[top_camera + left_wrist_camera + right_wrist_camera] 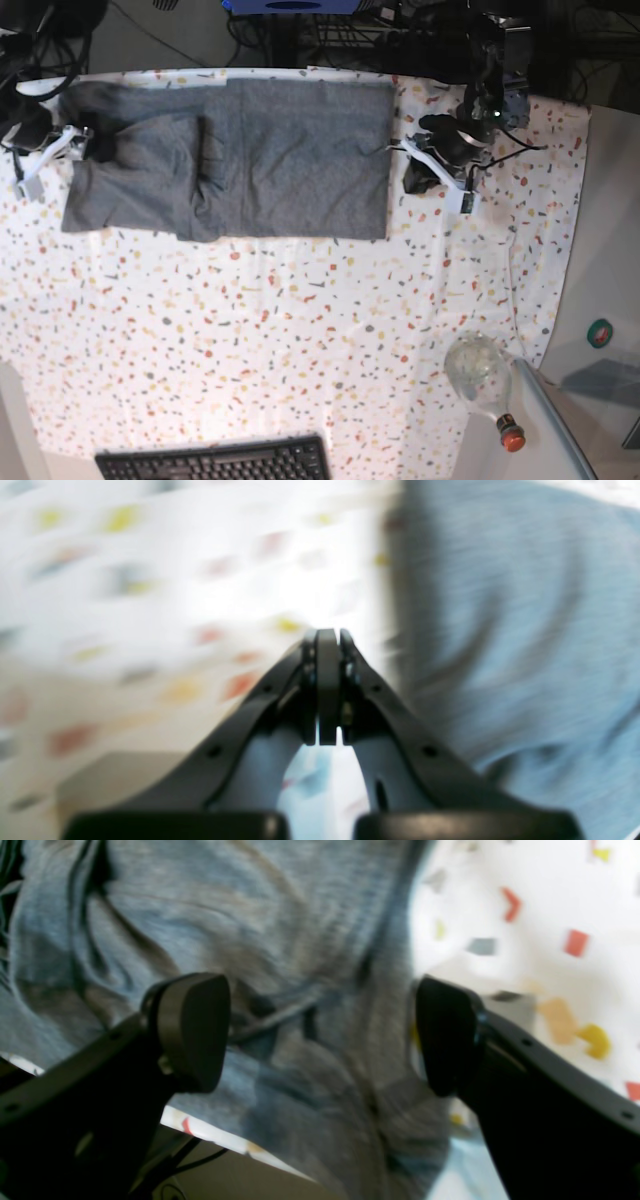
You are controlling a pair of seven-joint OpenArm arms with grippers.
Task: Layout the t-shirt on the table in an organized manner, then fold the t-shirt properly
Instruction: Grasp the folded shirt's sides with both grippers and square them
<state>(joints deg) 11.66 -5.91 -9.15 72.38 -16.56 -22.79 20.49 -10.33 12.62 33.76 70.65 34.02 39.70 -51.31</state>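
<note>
My grey t-shirt (235, 160) lies at the far edge of the speckled table (300, 340), partly folded. My right gripper (320, 1035) is wide open over its bunched end, holding nothing. My left gripper (327, 680) is pinched shut, empty, just beside the shirt. Next I think I must grab that bunched end.

Table (300, 340) w/ white speckled cloth, red/orange/yellow/grey flecks. T-shirt (260, 160) lies spread across far part, left portion folded over w/ creases, right edge straight. Clear bottle (483, 380) w/ red cap lies near right edge. Black keyboard (215, 462) at near edge.
</note>
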